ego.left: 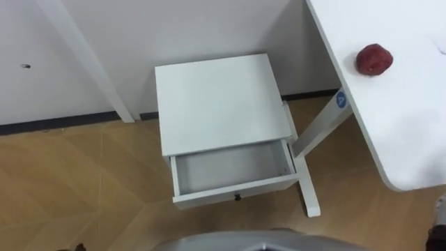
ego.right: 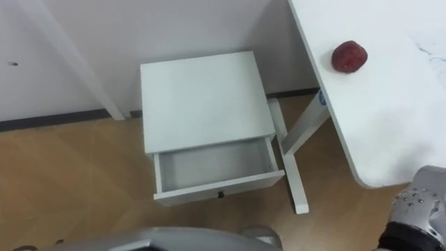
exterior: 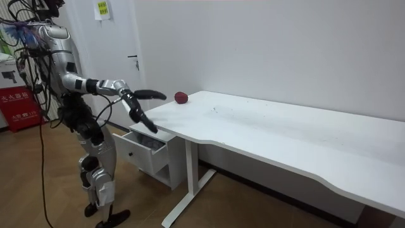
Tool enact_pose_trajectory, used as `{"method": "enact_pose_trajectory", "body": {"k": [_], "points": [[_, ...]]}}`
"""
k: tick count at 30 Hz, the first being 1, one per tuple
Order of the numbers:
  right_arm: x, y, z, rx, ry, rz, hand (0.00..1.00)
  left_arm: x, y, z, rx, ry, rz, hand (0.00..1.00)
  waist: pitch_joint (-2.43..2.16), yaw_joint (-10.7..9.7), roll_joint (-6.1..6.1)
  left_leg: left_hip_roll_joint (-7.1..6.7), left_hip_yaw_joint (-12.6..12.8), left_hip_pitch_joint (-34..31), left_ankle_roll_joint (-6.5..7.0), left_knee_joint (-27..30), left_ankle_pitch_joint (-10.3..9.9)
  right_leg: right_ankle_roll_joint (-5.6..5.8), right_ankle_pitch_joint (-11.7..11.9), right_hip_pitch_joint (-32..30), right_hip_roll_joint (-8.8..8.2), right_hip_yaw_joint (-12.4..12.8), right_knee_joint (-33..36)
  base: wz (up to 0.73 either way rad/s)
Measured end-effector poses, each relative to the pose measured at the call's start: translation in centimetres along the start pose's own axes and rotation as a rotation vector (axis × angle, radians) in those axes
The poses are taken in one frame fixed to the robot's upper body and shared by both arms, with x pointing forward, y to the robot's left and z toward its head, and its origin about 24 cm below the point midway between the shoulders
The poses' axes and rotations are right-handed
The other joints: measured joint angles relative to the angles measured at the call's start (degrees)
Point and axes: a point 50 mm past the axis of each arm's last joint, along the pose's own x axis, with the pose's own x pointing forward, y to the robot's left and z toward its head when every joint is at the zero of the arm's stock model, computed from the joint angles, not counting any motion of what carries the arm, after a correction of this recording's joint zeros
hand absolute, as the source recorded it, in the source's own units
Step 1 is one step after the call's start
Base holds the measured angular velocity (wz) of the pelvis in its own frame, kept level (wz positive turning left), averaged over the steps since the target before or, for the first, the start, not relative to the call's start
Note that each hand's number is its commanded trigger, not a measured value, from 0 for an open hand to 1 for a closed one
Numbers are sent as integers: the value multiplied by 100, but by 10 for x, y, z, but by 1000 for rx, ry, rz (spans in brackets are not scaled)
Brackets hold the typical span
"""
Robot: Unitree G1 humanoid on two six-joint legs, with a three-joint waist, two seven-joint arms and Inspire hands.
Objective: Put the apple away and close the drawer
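The red apple lies on the white table to my right, near its back edge. Below and left of it stands a small white cabinet whose drawer is pulled out, with nothing inside. I stand in front of the cabinet with my right arm stretched forward. My right hand is raised beside the table's front corner, well short of the apple, and in the room view it points down over the drawer with straight fingers. My left hand is low by my body, holding nothing.
A white table leg with its foot stands right beside the drawer's right side. A slanted white bar leans on the wall to the left. Wooden floor spreads left of the cabinet.
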Motion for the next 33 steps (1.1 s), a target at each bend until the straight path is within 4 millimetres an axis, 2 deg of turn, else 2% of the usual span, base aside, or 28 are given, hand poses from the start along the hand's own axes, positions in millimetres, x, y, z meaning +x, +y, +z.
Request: {"method": "enact_pose_trajectory", "body": {"k": [2, 5, 10, 14, 21, 23, 26, 33], "points": [[-13, 16, 3, -76, -94, 122, 0, 0, -3, 6, 41, -29, -11, 0, 0, 62, -20, -1, 10, -41, -8, 17, 23, -6, 4, -92, 1, 15, 6, 0], [-21, 29, 1, -155, -152, 250, 0, 0, -6, 7, 67, -44, -26, 0, 11, 181, -30, 2, 10, -33, -8, 14, 24, -6, 4, -97, 1, -13, -8, 0], [-37, 44, -9, -285, -196, 459, 0, 0, -8, 8, 81, -50, -35, 0, 56, 320, -72, 15, 20, -9, -11, -25, 23, -6, 4, -105, 8, -17, -14, 0], [-45, 53, -15, -327, -178, 594, 0, 0, -8, 7, 85, -47, -38, 0, 66, 391, -93, 18, -3, -7, -13, -44, 24, -6, 4, -61, 5, -95, -16, 4], [-49, 55, -34, -470, -131, 737, 0, 0, -7, 7, 98, -51, -36, 0, 75, 475, -119, 14, -77, 15, -14, -51, 24, -5, 4, -8, 6, -145, -30, 6], [-47, 53, -41, -516, -113, 770, 0, 0, -4, 8, 111, -55, -32, 0, 70, 487, -142, 14, -132, 22, -16, -41, 25, -5, 3, 34, 1, -248, -28, 15], [-47, 50, -48, -583, -119, 808, 0, 0, -2, 6, 117, -51, -28, 0, 73, 502, -146, 9, -168, 50, -16, -36, 25, -5, 3, 80, -1, -261, -34, 8], [-50, 47, -58, -639, -91, 868, 0, 0, -3, 5, 118, -47, -30, 0, 74, 549, -146, 6, -167, 88, -16, -30, 25, -5, 3, 119, -2, -263, -32, 0]]}}
